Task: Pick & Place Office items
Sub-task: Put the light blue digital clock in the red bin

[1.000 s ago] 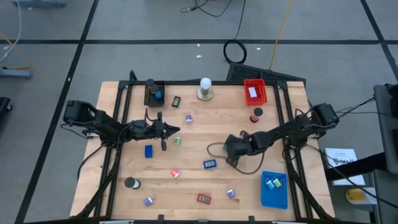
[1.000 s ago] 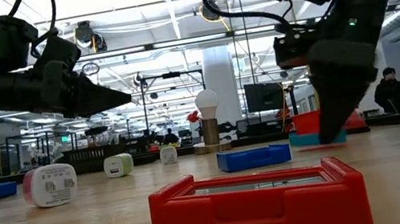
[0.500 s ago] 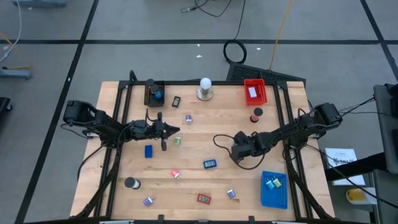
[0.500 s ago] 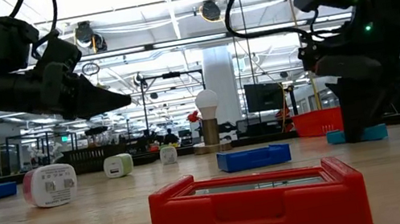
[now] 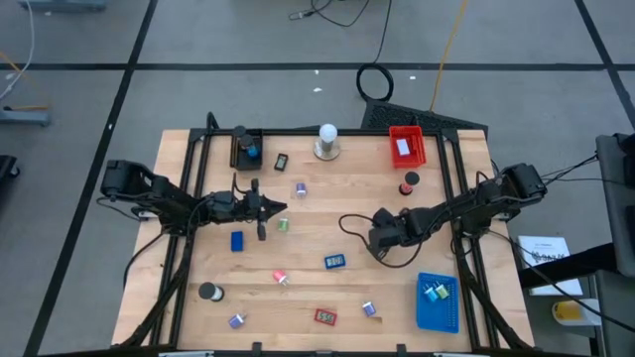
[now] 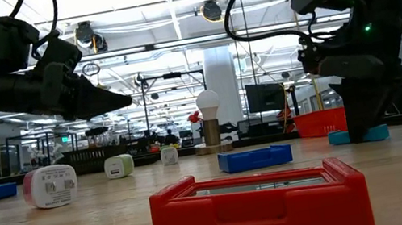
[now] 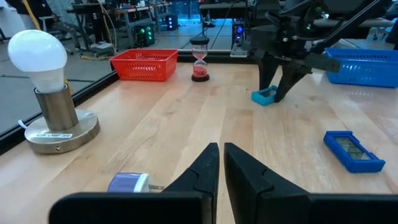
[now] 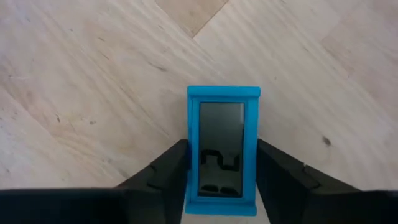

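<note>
The right gripper (image 8: 221, 180) pinches a teal clock-like piece (image 8: 222, 149) by its long edges, low on the table (image 5: 298, 297). Gripped near the middle, it should not pivot or slip out on lifting. The left gripper (image 7: 221, 163) hovers clenched and empty.

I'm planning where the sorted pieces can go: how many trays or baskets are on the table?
3. A black tray sits left of the white bulb lamp, a red basket right of it, and a blue tray at the corner near the right arm's base. None seems hidden.
</note>
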Robot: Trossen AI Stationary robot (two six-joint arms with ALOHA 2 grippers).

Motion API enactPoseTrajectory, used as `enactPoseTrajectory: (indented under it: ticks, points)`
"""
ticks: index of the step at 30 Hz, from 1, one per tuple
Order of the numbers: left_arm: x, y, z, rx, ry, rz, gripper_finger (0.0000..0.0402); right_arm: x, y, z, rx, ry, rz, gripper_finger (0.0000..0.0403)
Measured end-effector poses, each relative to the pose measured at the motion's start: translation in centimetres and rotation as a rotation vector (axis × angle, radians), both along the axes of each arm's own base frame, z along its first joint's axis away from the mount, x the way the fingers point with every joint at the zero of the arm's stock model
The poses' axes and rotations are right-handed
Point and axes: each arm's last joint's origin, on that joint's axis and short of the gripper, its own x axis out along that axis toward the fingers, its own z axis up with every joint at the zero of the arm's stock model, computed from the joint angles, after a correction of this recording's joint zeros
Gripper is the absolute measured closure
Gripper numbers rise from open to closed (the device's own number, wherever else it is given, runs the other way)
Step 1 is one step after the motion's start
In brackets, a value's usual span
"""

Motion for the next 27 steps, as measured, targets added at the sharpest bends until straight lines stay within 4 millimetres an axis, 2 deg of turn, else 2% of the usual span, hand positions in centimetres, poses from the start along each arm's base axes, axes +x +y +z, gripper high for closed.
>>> enactPoseTrajectory:
  ticks: [2,6,9,12,17,21,24,27]
  points:
    - [0.0,0.0,0.0,0.000,0.000,0.000,0.0369,0.0,-0.1,0.0,-0.001,0.004,0.021,0.0260]
    - [0.0,0.0,0.0,0.000,0.000,0.000,0.0369,-0.3,-0.6,1.4,0.022,-0.022,0.036,0.0260]
    - [0.0,0.0,0.0,0.000,0.000,0.000,0.0369,-0.5,-1.3,4.4,0.033,-0.126,0.021,0.0253]
    - [0.0,0.0,0.0,0.002,-0.001,0.013,0.0369,-1.7,-3.1,7.6,0.017,-0.185,-0.030,0.0242]
    - [0.0,0.1,0.0,0.005,-0.001,0.034,0.0369,-4.0,-7.7,12.9,-0.094,-0.272,-0.145,0.0252]
    - [0.0,0.1,0.0,0.006,-0.001,0.041,0.0369,-5.2,-11.9,15.5,-0.184,-0.288,-0.219,0.0256]
    - [0.0,0.1,0.0,0.008,0.000,0.042,0.0369,-5.6,-15.2,16.3,-0.247,-0.250,-0.276,0.0248]
    - [0.0,0.1,0.0,0.007,0.000,0.043,0.0369,-6.0,-18.8,15.5,-0.277,-0.188,-0.344,0.0249]
